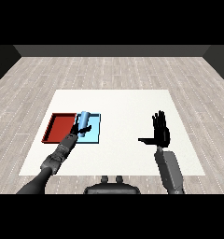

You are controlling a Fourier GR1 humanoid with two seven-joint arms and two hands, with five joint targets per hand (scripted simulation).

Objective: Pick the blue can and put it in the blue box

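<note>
The blue can [84, 118] is tilted over the left part of the light blue tray [94, 134], its top leaning away from me. My left hand [79, 130] is curled round the can's lower end, above the border between the two trays. Whether the can touches the tray floor I cannot tell. My right hand [161, 131] is held up over the right half of the table, fingers straight and thumb stuck out to the left, holding nothing.
The red tray [59, 127] lies directly left of the light blue one, touching it. The white table [123, 105] stretches between the trays and my right hand; a wooden floor surrounds it.
</note>
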